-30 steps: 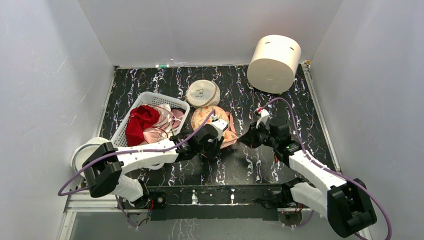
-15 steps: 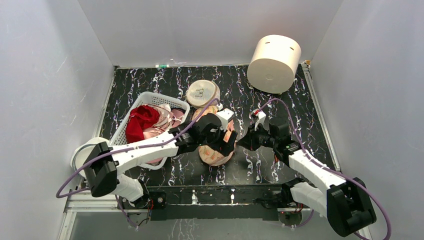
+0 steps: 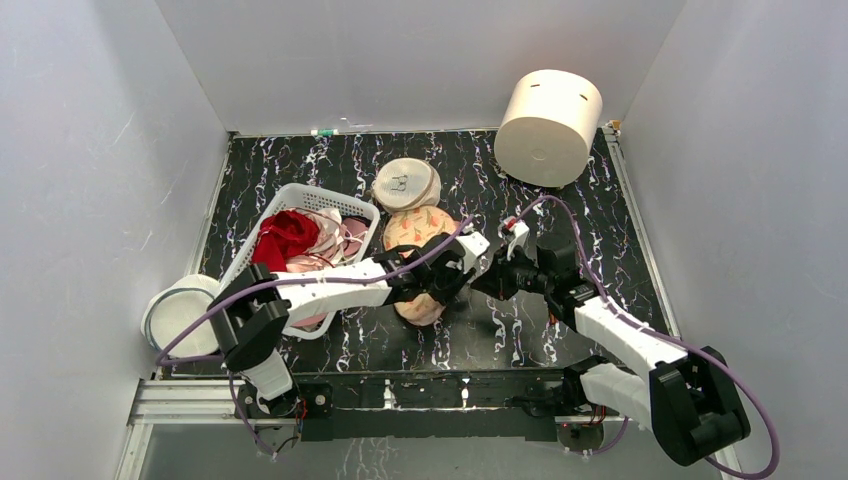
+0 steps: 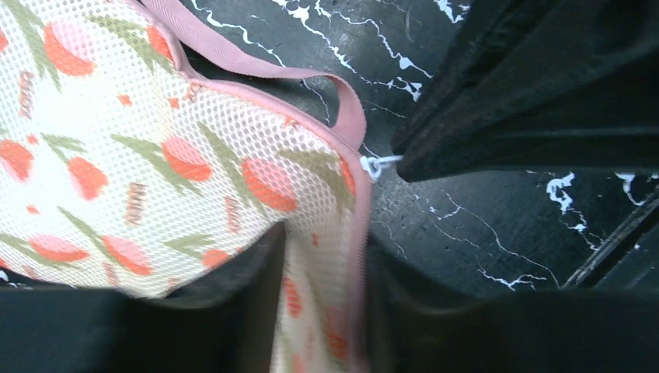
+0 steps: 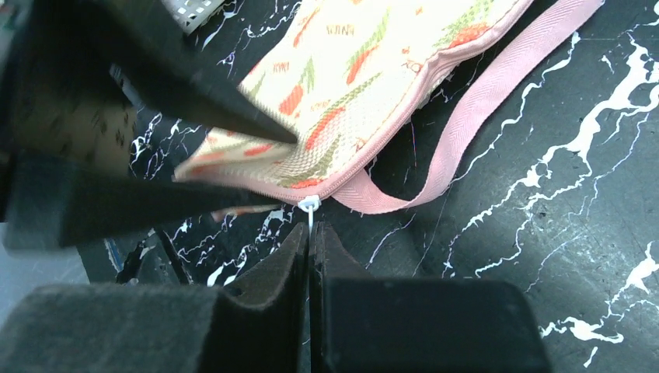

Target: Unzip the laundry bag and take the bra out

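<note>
The laundry bag (image 3: 418, 232), peach-cream with orange-red leaf print and pink trim, lies mid-table. My left gripper (image 3: 450, 283) is closing on its right edge; in the left wrist view (image 4: 322, 311) the printed mesh (image 4: 155, 155) and pink trim run between the jaws. My right gripper (image 3: 484, 282) is just right of it, shut on the white zip pull (image 5: 311, 208), which also shows in the left wrist view (image 4: 377, 165). In the right wrist view my right gripper (image 5: 312, 233) sits below the bag (image 5: 373, 62) and its pink loop strap (image 5: 482, 109). The bra is hidden.
A white basket (image 3: 300, 192) of red and pink clothes stands left of the bag. A round cream mesh disc (image 3: 405, 185) lies behind it. A big cream cylinder (image 3: 548, 125) stands at the back right. A white round container (image 3: 180, 312) sits at the near left.
My left gripper has moved right toward the right gripper. The bag still lies front-to-back. The right gripper has barely moved.
</note>
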Tool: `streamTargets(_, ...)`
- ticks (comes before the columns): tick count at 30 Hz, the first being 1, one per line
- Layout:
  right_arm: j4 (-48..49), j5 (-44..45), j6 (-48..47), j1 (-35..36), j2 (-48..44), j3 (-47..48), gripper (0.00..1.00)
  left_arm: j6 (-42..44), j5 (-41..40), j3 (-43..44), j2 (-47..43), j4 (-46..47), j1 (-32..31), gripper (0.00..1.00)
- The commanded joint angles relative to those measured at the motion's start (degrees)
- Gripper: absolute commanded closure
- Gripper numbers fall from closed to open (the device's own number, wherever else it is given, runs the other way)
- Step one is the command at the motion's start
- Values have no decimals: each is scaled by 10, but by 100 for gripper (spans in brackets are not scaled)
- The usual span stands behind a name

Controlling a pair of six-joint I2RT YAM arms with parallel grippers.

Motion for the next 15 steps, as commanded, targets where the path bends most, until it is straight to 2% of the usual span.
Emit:
streamTargets(1,55,13,1,1,16,19,100,45,4,-41,-77,11,3,76)
streamTargets(12,125,15,59,2,72,29,100,85,84,-80,-145,-4,1,100)
streamTargets(15,131,36,74,2,89,29,100,88,96,-84,-158,0,2,100)
